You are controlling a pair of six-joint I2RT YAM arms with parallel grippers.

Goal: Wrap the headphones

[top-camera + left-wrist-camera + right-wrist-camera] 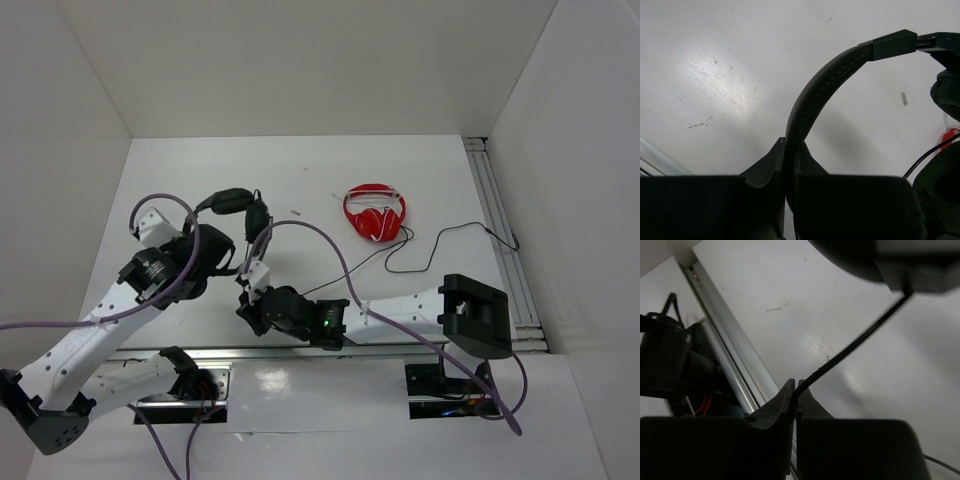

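Top: black over-ear headphones (232, 200) sit left of the red headphones (375, 212).
Left wrist: my left gripper (790, 150) is clamped on the padded headband (825, 80).
Right wrist: my right gripper (795, 390) pinches the thin black cable (855, 345), which runs straight up-right back to the headphones. Right arm should wind.

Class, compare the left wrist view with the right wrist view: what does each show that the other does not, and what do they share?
Only the left wrist view shows the left fingers shut on the padded headband. Only the right wrist view shows the right fingers pinching the thin cable. Both show the white table, a metal rail running along the table's edge and part of the black headphones.
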